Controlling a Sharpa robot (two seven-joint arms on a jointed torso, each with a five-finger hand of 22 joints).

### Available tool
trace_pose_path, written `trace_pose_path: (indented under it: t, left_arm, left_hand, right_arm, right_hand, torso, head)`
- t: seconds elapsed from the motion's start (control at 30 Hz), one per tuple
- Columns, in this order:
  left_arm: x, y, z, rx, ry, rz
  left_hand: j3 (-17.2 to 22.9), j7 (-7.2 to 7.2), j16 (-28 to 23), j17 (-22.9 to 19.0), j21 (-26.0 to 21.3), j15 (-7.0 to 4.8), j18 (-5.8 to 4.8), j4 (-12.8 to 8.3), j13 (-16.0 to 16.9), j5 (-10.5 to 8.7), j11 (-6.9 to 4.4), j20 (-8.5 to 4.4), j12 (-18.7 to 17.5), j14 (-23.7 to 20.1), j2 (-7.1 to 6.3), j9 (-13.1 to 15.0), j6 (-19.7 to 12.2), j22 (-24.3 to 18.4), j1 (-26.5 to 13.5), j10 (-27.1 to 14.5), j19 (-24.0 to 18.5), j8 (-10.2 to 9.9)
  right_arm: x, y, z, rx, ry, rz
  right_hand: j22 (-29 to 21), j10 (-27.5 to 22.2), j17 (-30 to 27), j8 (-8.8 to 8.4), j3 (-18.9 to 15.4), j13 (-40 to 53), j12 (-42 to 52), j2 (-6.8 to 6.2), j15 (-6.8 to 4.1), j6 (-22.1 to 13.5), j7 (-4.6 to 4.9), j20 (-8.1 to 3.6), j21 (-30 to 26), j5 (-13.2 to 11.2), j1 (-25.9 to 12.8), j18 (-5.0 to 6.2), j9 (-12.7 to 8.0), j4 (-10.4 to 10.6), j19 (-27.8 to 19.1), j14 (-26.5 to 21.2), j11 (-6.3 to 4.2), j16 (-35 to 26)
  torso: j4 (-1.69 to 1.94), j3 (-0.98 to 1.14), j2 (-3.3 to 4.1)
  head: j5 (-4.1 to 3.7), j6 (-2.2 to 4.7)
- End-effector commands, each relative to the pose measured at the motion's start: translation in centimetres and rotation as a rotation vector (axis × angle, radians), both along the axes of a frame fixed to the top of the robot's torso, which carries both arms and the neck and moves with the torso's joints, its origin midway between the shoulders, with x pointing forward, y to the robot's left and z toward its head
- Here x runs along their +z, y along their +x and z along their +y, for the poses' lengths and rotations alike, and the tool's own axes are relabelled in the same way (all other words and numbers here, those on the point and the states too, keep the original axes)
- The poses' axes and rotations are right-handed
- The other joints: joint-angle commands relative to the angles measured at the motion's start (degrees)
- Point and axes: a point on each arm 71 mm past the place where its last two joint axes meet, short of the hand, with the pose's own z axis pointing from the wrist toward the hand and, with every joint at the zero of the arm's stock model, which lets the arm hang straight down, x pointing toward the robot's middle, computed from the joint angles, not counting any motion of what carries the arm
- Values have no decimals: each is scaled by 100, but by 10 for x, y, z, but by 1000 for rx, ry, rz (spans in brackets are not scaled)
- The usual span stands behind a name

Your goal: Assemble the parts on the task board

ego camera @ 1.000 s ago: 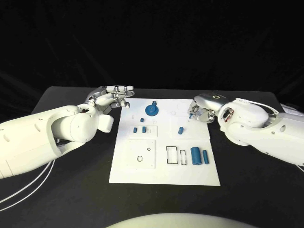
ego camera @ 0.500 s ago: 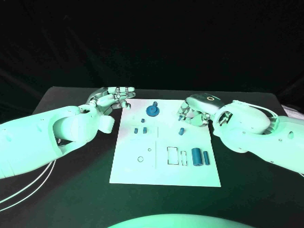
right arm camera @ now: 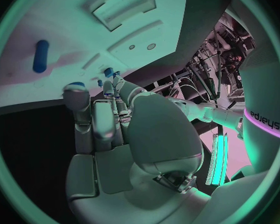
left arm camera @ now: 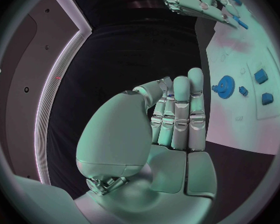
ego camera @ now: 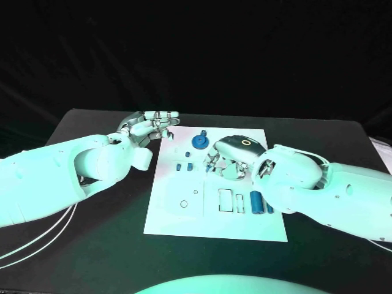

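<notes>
The right hand (ego camera: 229,158), fingers curled and apparently empty, is hovering over the task board (ego camera: 215,227) near its small blue parts (ego camera: 184,166); lowering slowly suits; the left hand (ego camera: 148,127) is held raised, loosely curled, empty, beside the board.

— What lies behind the black table (ego camera: 90,245)?
— A black curtain (ego camera: 196,55) fills the upper half of the head view.
— And beyond it?
— The left wrist view shows a grey wall panel (left arm camera: 28,84) edged by a bright light strip (left arm camera: 56,84) at left.
</notes>
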Motion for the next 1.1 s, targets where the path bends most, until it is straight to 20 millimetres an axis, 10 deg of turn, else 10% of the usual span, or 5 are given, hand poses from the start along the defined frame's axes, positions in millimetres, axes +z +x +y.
trace_pose_path:
  t: [0.03, 1.1]
  left_arm:
    - [1, -1, -3, -21, -11, -4]
    - [1, 0, -2, -25, -9, -3]
  left_hand:
    - [8, 10, -17, -10, 21, 9, 53, -31, -7, 25, 2, 11, 17, -31, -4, -8, -46, 10, 26, -35, -35, -9]
    - [4, 20, -16, -19, 27, 23, 48, -17, -9, 18, 14, 25, 28, -40, 7, -7, -65, 26, -28, -63, -58, -8]
  right_arm:
    - [-10, -5, 9, 47, -15, 2]
    - [-44, -12, 30, 92, -89, 46]
  right_hand:
    - [9, -3, 8, -20, 45, -2, -22, -7, 3, 20, 23, 16, 19, 17, -16, -85, 6, -8, 28, 261, 43, 26]
    - [5, -27, 7, -36, 117, -3, -26, -40, 23, 6, 54, 33, 23, 13, -78, -83, 5, -25, 17, 258, 72, 41]
  torso:
    - [-18, 3, 0]
    - [-11, 17, 4]
  head:
    - [44, -13]
    - [109, -124]
